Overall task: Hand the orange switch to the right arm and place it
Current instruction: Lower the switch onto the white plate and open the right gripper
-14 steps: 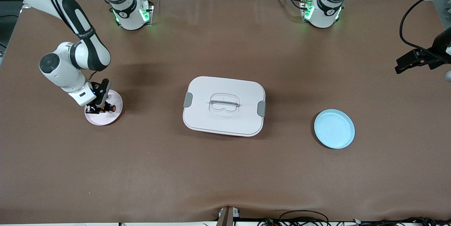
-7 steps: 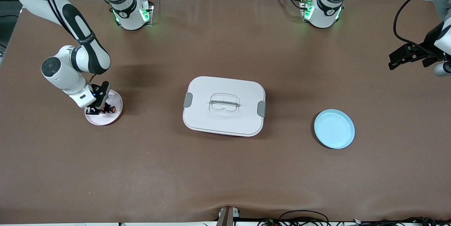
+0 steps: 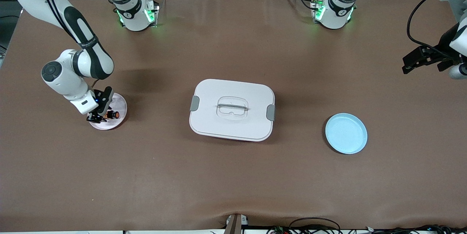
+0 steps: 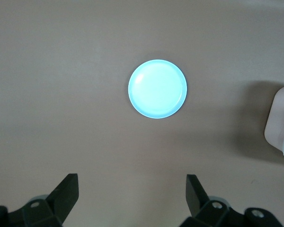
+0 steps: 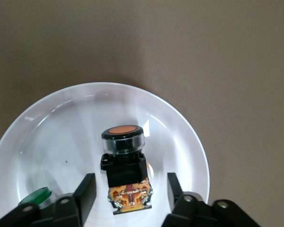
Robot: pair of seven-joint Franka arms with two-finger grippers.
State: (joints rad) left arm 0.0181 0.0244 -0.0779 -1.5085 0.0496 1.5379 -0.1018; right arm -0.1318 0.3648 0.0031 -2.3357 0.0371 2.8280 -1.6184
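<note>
On its side, the orange switch (image 5: 125, 166) lies on the white plate (image 5: 181, 137) at the middle left of my front view, toward the right arm's end of the worktop (image 3: 226, 175). My right claw (image 3: 97, 116) hangs just over that plate with its fingers (image 5: 87, 191) spread, one on each side of the switch and clear of it, so it grips nothing. A small green piece (image 5: 35, 195) sits on the plate near one finger. The left claw (image 3: 419, 61) waits at the right edge of the front view, released and empty. Its wrist view looks down on the pale blue plate (image 4: 157, 89). A white lidded box (image 3: 232, 109) sits mid-worktop, between the two plates.
</note>
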